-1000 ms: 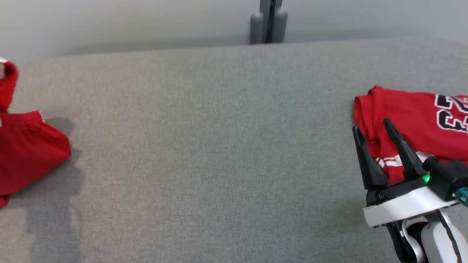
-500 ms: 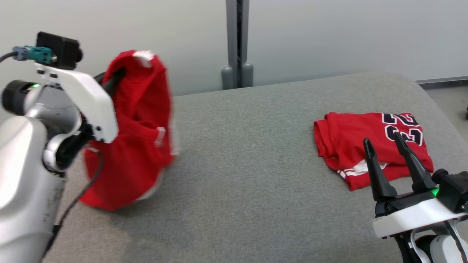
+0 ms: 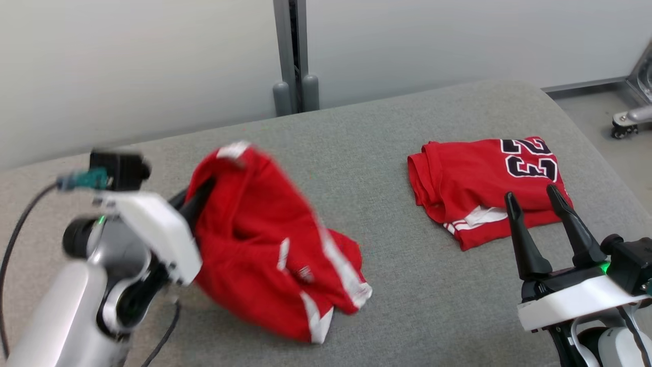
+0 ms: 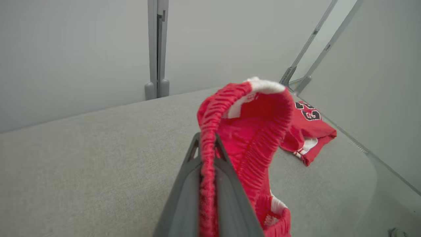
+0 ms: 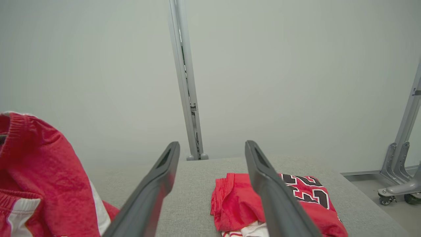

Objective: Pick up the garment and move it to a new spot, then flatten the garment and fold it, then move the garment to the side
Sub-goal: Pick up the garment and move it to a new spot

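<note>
1 garment, the red shorts [image 3: 254, 239], hung by its waistband from the left gripper [image 4: 207, 137], jaws clamped on it, hem trailing on the bench [image 3: 397, 306]. Pick-up looked done; laying out, flattening, folding and moving aside were left. The right gripper [image 3: 531, 193] hovered, jaws apart, beside a folded jersey [image 3: 473, 173]. No container stood there.

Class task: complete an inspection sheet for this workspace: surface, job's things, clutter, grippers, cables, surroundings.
Surface: grey fabric surface, flat.
Job's things: red shorts, lifted by the waistband, legs resting on the surface.
Clutter: folded red jersey numbered 23, at the right.
Grippers: left gripper shut on the shorts' waistband; right gripper open, empty, near the jersey.
Cables: dark cable beside the left arm.
Surroundings: pale wall, grey post, wheeled frame foot.
</note>
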Controlling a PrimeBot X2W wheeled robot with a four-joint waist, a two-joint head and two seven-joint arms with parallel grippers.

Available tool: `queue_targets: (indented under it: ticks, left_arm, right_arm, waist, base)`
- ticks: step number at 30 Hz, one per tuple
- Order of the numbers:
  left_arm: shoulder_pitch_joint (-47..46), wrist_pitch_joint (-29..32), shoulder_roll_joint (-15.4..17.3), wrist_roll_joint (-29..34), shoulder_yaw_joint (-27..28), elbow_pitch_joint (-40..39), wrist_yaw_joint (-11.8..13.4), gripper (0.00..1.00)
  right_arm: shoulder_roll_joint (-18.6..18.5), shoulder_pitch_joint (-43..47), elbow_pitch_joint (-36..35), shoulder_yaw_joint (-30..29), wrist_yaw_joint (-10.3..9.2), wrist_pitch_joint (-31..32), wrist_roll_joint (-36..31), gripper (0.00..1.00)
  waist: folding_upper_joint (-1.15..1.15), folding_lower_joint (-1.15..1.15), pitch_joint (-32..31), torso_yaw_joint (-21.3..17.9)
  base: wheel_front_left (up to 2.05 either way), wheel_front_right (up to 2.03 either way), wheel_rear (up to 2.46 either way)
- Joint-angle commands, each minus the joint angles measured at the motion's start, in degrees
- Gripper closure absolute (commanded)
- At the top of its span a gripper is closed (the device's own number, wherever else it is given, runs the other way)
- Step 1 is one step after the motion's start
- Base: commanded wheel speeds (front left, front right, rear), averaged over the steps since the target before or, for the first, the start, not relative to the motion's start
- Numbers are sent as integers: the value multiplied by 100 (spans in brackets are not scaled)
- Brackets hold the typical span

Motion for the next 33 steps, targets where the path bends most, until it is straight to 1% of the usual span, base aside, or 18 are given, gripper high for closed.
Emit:
queue_targets:
  ticks: [1,2,4,6,7,8,9,10,11,14,17,21,24,27,30,33]
  left_arm:
    - [367,-180,185,22,106,255,-51,100]
    - [527,-290,224,-10,162,428,-81,100]
    - [726,-577,389,127,257,790,-116,98]
    - [868,-915,419,166,385,1182,-102,100]
    - [903,-1080,435,208,435,1394,-94,98]
    - [915,-1216,458,253,453,1607,-112,93]
    - [927,-1306,433,257,442,1788,-150,70]
    - [918,-1379,384,232,446,1968,-173,41]
    - [886,-1437,361,219,438,2134,-217,0]
    - [713,-1635,297,293,364,2500,-346,0]
    - [594,-1891,221,371,311,2661,-400,0]
    - [538,-2103,227,486,274,2609,-388,0]
    - [534,-2303,268,565,307,2345,-327,0]
    - [632,-2532,331,669,383,1895,-172,0]
    - [841,-2910,276,722,560,1325,99,0]
    - [1148,-3145,228,859,578,784,338,0]
  right_arm:
    - [-8,-23,31,-6,1,-34,19,0]
    - [-8,-39,39,-4,1,-44,20,0]
    - [-27,-58,62,-19,0,-44,13,0]
    - [-44,-69,69,-14,1,-51,7,0]
    - [-51,-70,75,-9,1,-48,3,0]
    - [-52,-77,82,-4,1,-37,-3,0]
    - [-54,-81,94,9,1,-21,-6,0]
    - [-60,-85,106,26,1,-6,-2,0]
    - [-64,-89,113,37,1,-1,-1,0]
    - [-67,-83,128,58,1,32,-12,0]
    - [-93,-47,134,65,0,57,-19,0]
    - [-110,17,119,49,0,98,-19,0]
    - [-130,86,72,11,0,138,-28,0]
    - [-127,157,30,-25,1,157,-30,0]
    - [-95,252,18,-48,0,156,3,0]
    - [-49,349,5,-63,0,169,47,0]
  waist:
    - [0,0,116,-83]
    - [0,0,155,-96]
    - [0,0,227,-112]
    - [0,0,269,-105]
    - [0,0,292,-92]
    - [0,0,308,-79]
    - [0,0,312,-60]
    - [0,0,317,-39]
    - [0,0,325,-16]
    - [0,0,313,71]
    - [0,0,252,158]
    - [0,0,161,233]
    - [0,0,66,296]
    - [0,0,-6,359]
    - [0,0,-52,419]
    - [0,0,-65,504]
  base:
    - [0,0,0]
    - [0,0,0]
    - [0,0,0]
    - [0,0,0]
    - [0,0,0]
    - [0,0,0]
    - [0,0,0]
    - [0,0,0]
    - [0,0,0]
    - [0,0,0]
    - [0,0,0]
    - [0,0,0]
    - [0,0,0]
    - [0,0,0]
    - [0,0,0]
    - [0,0,0]
